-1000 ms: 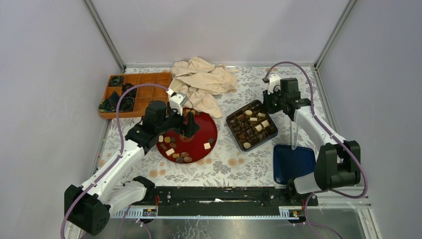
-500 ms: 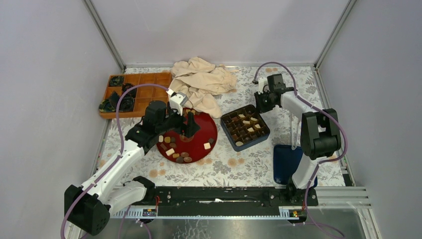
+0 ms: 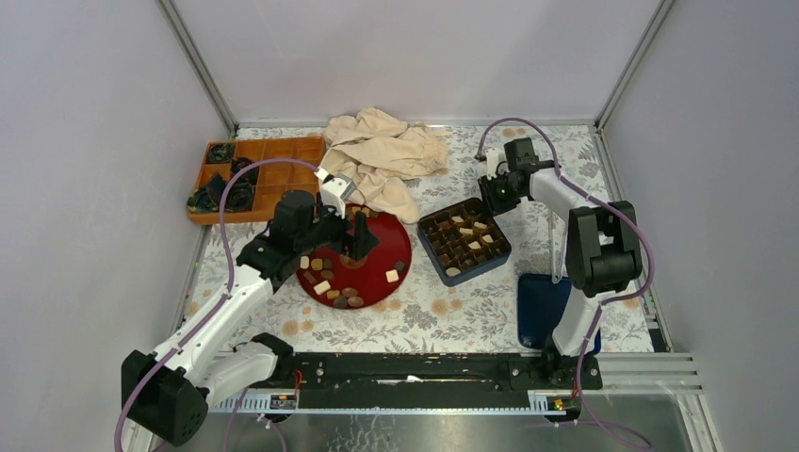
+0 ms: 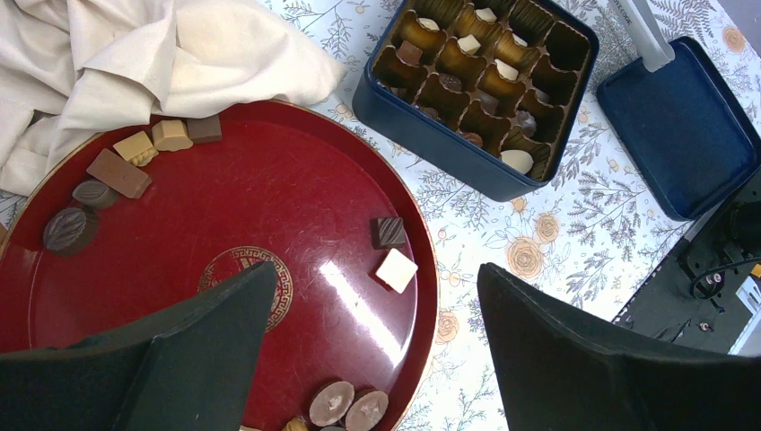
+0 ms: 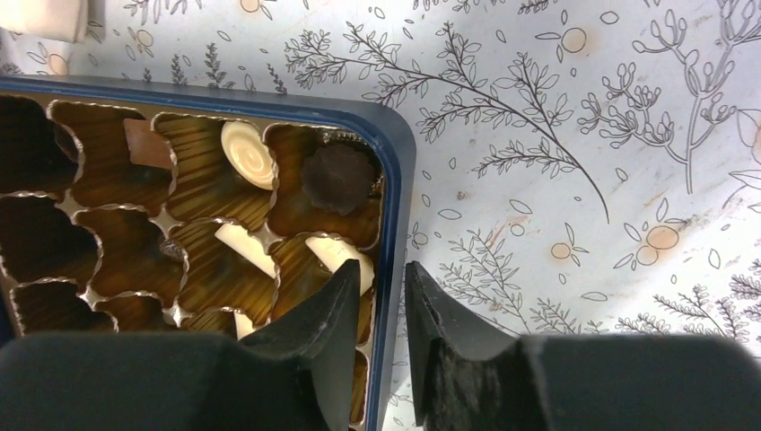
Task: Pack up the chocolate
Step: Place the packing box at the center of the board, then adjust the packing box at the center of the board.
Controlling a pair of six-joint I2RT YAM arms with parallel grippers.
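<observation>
The box (image 4: pixel 431 142) has slid left, right gripper (image 5: pixel 381 274) seemingly pinching its wall, left gripper (image 4: pixel 377 269) agape; a jerk could spill the chocolate (image 5: pixel 339 180)

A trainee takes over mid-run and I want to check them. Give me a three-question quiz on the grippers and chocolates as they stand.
1. True or false: the left gripper holds a chocolate.
2. The right gripper straddles: A) the box wall; B) the cloth; C) the orange tray.
3. Fill in: the loose chocolates lie on the red ___.
Key: 1 false, it is open and empty. 2 A. 3 plate.
</observation>
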